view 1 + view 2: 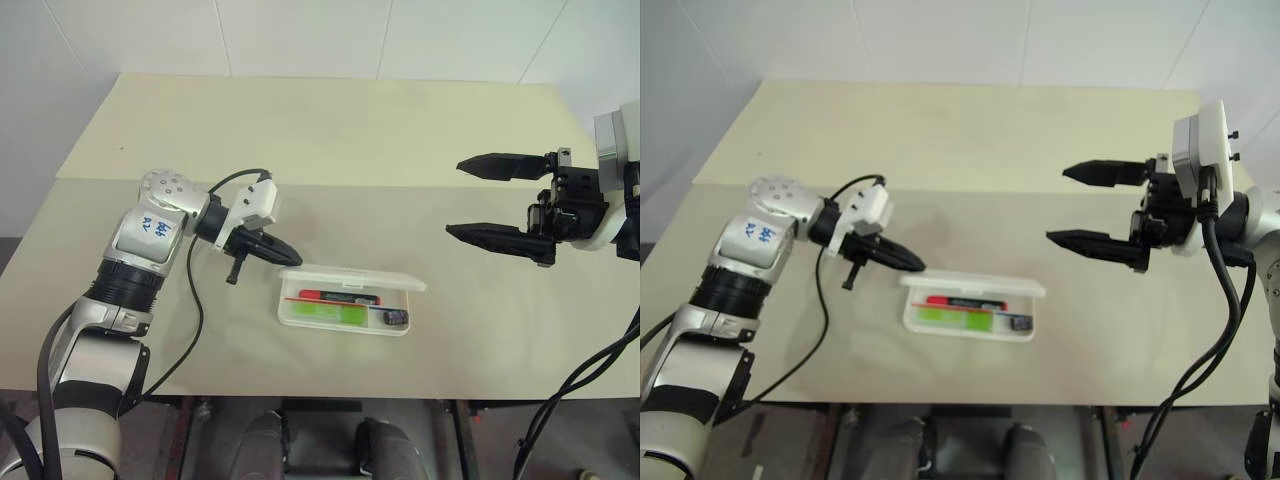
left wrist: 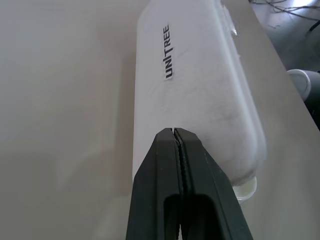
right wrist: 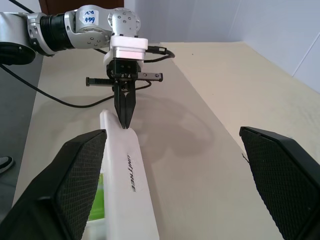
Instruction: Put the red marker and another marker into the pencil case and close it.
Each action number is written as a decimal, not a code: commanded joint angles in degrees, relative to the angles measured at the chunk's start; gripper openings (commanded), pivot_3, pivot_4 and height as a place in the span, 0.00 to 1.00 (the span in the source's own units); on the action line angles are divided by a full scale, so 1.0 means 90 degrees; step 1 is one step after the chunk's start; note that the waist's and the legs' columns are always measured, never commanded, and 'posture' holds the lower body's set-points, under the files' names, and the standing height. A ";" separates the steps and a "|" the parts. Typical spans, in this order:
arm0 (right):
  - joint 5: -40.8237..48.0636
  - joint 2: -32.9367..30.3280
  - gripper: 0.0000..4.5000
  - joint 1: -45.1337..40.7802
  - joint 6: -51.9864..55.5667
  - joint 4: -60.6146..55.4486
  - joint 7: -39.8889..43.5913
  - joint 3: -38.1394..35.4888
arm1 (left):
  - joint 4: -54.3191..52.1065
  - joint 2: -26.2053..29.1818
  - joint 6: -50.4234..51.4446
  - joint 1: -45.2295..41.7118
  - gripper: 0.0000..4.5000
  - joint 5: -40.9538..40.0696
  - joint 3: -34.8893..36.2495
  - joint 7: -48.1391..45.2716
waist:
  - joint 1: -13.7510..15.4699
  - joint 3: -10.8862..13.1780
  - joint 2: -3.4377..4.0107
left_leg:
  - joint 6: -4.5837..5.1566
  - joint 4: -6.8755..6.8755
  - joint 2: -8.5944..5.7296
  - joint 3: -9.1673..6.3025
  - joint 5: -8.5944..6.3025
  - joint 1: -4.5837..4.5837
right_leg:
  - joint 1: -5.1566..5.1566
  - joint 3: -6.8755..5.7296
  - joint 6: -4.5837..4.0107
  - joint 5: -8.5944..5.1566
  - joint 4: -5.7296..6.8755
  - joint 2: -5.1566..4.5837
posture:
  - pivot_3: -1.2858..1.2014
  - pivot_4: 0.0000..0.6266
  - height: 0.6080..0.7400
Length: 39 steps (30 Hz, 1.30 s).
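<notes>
Beige table (image 1: 330,130) bears the pencil case (image 1: 345,310), lid ajar, red marker (image 1: 335,297) and green highlighter (image 1: 325,313) inside. We judge closing underway: left gripper (image 1: 290,254), pinched empty at the lid, must press down; right gripper (image 1: 455,198) gapes, idle

Rectangular white pencil case (image 1: 350,300): translucent, smooth, slightly scuffed plastic. Beige table (image 1: 330,140): smooth, matt surface. Black gripper fingers (image 3: 75,175): finely textured pads.

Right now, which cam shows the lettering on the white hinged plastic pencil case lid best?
Left wrist view: the white hinged plastic pencil case lid faces the camera, dark lettering legible. Right wrist view shows the lettering smaller, at an angle. Both eye views show the open tray, lid nearly edge-on.
</notes>
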 commanded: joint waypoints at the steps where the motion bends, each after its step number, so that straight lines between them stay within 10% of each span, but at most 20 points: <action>1: 0.0018 -0.0053 1.00 -0.0115 -0.0141 -0.0030 0.0043 -0.0113 | -0.0772 0.0105 -0.0072 0.0382 0.01 0.0124 -0.0172 0.0122 | -0.0001 0.0000 0.0000 | 0.0000 -0.0002 0.0000 0.0000 0.0000 0.0000 | 0.0000 0.0000 0.0000 0.0000 -0.0001 0.0000 | 0.52 0.24 1.00; 15: -0.0157 0.0055 1.00 -0.0126 -0.0272 0.0013 0.0039 0.0055 | -0.0898 -0.0229 -0.0806 0.1347 0.01 0.1954 -0.1265 0.2137 | 0.0023 -0.0041 0.0012 | 0.0006 0.0005 -0.0002 -0.0006 -0.0004 0.0074 | 0.0077 -0.0003 0.0000 0.0000 -0.0013 -0.0005 | 0.52 0.24 1.00; 22: -0.0116 0.0021 1.00 -0.0139 -0.0317 0.0085 0.0179 0.0050 | -0.2011 -0.0449 0.0945 0.1252 0.01 -0.0007 0.0257 0.1890 | -0.0017 -0.0119 0.0032 | 0.0011 0.0005 0.0007 -0.0008 -0.0010 0.0126 | 0.0112 0.0005 -0.0007 0.0003 -0.0012 -0.0003 | 0.52 0.24 1.00; 26: -0.0315 0.0004 1.00 0.0016 -0.0454 0.0235 0.0416 0.0218 | -0.2869 0.0450 0.1898 0.1438 0.01 -0.1305 0.1391 0.1262 | -0.0097 -0.0111 0.0021 | 0.0005 0.0001 0.0013 -0.0006 -0.0006 0.0087 | 0.0068 0.0011 -0.0007 0.0003 -0.0003 0.0002 | 0.52 0.24 1.00; 39: -0.1755 0.0029 1.00 0.0032 -0.1908 0.2339 0.1522 0.1100 | -0.3434 0.2023 0.3013 0.3760 0.87 -0.2365 0.4736 0.2169 | -0.0175 -0.0109 0.0023 | 0.0000 -0.0025 0.0015 0.0021 -0.0013 0.0091 | 0.0058 0.0025 -0.0007 0.0001 -0.0021 0.0002 | 0.52 0.24 1.00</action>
